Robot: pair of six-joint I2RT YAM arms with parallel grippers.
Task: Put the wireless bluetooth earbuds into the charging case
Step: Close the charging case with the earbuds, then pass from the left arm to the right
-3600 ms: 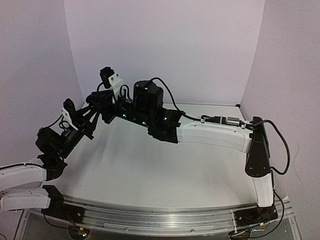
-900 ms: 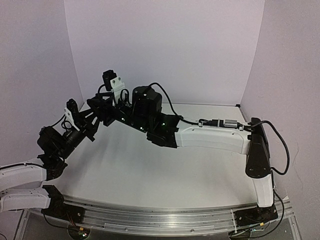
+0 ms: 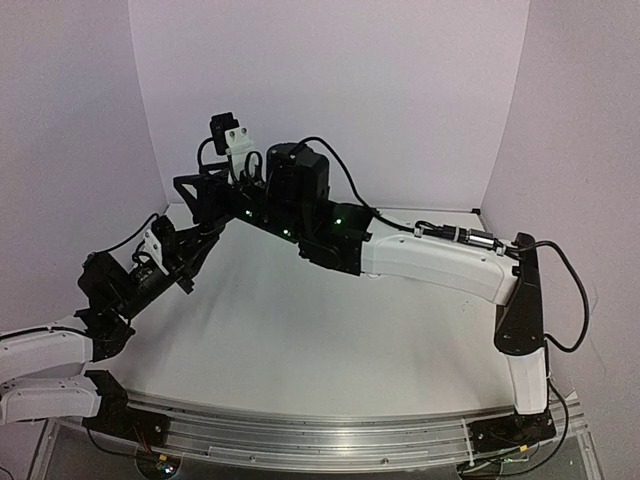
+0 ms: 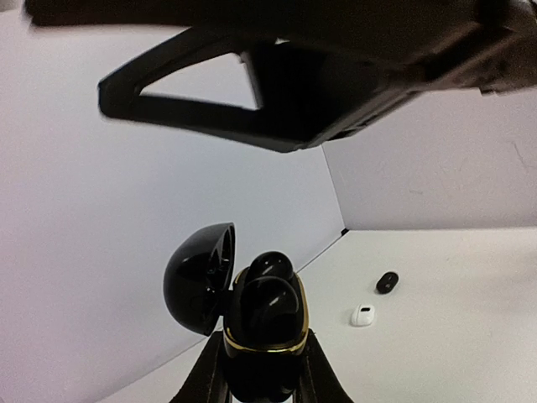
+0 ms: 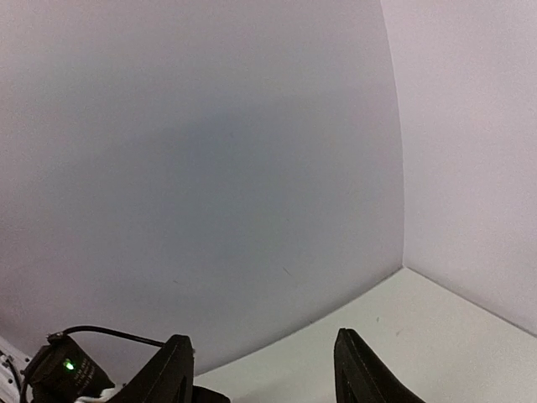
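The black charging case (image 4: 264, 340) has a gold rim, and its lid (image 4: 197, 290) hangs open to the left. Two black earbuds (image 4: 270, 295) sit side by side in its wells. My left gripper (image 4: 264, 365) is shut on the lower body of the case and holds it upright above the table. The right gripper's fingers (image 4: 336, 92) hang dark and blurred just above the case. In its own view the right gripper (image 5: 262, 353) is open with nothing between its fingers, facing the left wall. From above, the right gripper (image 3: 197, 192) is over the left gripper (image 3: 195, 258); the case is hidden there.
Far off on the white table lie a small black pebble-like item (image 4: 387, 282) and a small white one (image 4: 362, 316); whether they are cases or earbuds I cannot tell. The right wall meets the table edge (image 4: 343, 231) behind them.
The right gripper has lifted up off the case and opened wider. My left gripper has dropped a little lower, still holding the case.
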